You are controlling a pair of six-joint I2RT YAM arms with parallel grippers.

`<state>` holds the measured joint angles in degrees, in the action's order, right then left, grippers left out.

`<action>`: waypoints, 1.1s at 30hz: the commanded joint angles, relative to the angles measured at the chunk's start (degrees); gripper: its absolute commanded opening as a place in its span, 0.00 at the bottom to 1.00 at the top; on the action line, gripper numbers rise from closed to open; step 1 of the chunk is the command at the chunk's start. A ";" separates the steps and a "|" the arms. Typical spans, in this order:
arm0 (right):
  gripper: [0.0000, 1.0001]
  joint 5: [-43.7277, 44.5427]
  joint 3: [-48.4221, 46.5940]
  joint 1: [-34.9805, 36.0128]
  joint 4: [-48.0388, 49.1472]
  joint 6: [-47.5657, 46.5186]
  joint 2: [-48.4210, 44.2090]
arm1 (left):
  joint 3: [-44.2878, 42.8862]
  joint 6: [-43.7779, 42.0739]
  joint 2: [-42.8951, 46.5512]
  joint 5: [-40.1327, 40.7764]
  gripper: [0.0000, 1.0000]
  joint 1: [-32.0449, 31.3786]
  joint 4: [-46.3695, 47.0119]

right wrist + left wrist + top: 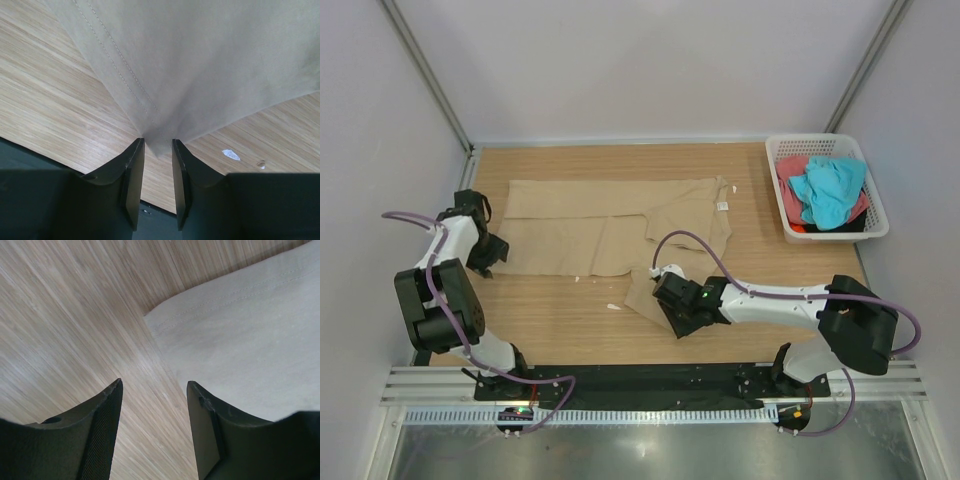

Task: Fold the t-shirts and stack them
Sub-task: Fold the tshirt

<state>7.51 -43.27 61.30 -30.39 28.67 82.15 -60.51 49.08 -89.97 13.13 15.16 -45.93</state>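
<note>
Right up close, the right claw [158, 146] is closing on a hemmed corner of the tan t-shirt [200, 65], cloth tapering to a point between its jaws! From above, that corner sits at 5 o'clock on the garment, just off the table's [560, 320] near edge. Over at 9 o'clock, the left claw [154, 390] is half open with nothing between its jaws, low over bare wood just beside the shirt's left edge. The tan t-shirt lies mid-table, mostly flat, its small white neck label [722, 206] showing at 2 o'clock; whether a fold is already in, I can't tell, though the near right part is dragged out of line. Far off at 2 o'clock on the table, the white lattice basket [825, 140] holds the turquoise t-shirt [830, 190] heaped on the coral-red and black t-shirts [790, 168]. My read: early going, with one shirt in work, no stack begun, and three waiting their turn.
</note>
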 commanded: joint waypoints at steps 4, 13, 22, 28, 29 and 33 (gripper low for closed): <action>0.33 -0.74 1.25 0.84 2.35 0.51 0.29 | -2.33 -0.12 1.99 2.96 0.56 0.40 -1.18; 0.10 0.13 3.27 1.10 4.46 2.18 0.73 | -0.93 0.66 2.61 1.64 0.58 0.40 -0.21; 0.01 2.42 2.49 1.72 3.41 2.88 -3.48 | 0.13 3.65 -0.81 1.82 0.54 0.49 2.87; 0.01 3.21 1.78 1.98 2.97 3.33 -8.40 | -1.01 3.74 -3.63 3.48 0.52 1.28 3.13; 0.01 3.30 1.78 1.98 2.88 3.24 -8.84 | -1.01 4.00 -3.98 3.49 0.52 1.63 3.48; 0.01 3.39 1.17 1.98 2.62 2.36 -9.99 | -0.58 4.80 -5.30 2.44 0.49 2.51 5.75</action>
<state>9.41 -40.86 62.92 -28.12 30.61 73.73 -60.31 52.38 -94.72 14.52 16.69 -43.55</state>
